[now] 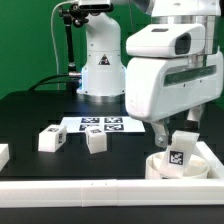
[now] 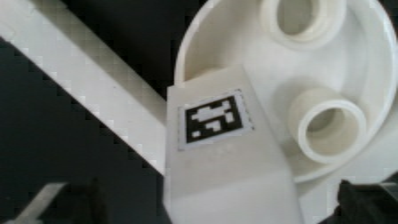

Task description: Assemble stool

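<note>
My gripper [image 1: 176,130] is open around a white blocky stool leg [image 1: 181,150] with a black-and-white tag. The leg rests on the round white seat [image 1: 158,167] at the exterior view's lower right. In the wrist view the leg [image 2: 217,130] fills the middle and overlaps the seat [image 2: 347,60], close to one of its round sockets [image 2: 331,130]. My dark fingertips [image 2: 370,200] show at either side of the leg. Two more legs [image 1: 51,139] [image 1: 95,141] lie on the black table to the exterior view's left.
The marker board [image 1: 100,125] lies flat behind the two loose legs. A long white rail [image 1: 90,190] edges the table's front and shows in the wrist view [image 2: 80,75] beside the seat. The robot's white base [image 1: 100,70] stands at the back.
</note>
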Controlling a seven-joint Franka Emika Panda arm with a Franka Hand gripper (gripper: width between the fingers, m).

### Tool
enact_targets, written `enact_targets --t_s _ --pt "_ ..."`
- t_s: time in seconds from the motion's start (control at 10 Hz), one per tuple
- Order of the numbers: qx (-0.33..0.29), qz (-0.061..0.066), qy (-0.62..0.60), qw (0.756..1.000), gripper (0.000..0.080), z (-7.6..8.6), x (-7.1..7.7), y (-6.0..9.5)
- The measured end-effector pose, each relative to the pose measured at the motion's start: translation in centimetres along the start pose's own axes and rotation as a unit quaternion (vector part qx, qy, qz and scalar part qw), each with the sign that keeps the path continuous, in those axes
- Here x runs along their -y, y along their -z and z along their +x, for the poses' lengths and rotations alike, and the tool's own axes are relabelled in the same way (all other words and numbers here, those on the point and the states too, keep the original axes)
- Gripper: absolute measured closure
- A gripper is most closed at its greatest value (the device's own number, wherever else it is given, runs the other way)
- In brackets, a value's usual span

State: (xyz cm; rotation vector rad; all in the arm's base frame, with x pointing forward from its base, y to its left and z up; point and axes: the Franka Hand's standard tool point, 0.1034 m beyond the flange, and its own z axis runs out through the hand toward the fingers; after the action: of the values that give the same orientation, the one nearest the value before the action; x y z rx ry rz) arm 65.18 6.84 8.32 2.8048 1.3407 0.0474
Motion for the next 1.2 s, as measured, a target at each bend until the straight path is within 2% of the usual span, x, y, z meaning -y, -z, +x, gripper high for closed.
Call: enact_targets --t_s 0.2,0.4,0.7,1.0,1.2 --pt "0.003 0.002 -0.016 1.0 0.0151 -0.29 0.0 -0.44" --pt "0.005 0.002 -0.016 1.0 0.0409 -0.35 -0.02 -0.51" --pt "0.005 0.002 -0.031 1.0 0.0455 -0.36 -0.01 -0.48" --pt "0.005 0.01 -0.13 0.991 0.0455 -0.91 -0.42 -0.47" --pt "-0.002 0.008 -0.2 0.98 0.0455 -1.02 -0.65 -0.48"
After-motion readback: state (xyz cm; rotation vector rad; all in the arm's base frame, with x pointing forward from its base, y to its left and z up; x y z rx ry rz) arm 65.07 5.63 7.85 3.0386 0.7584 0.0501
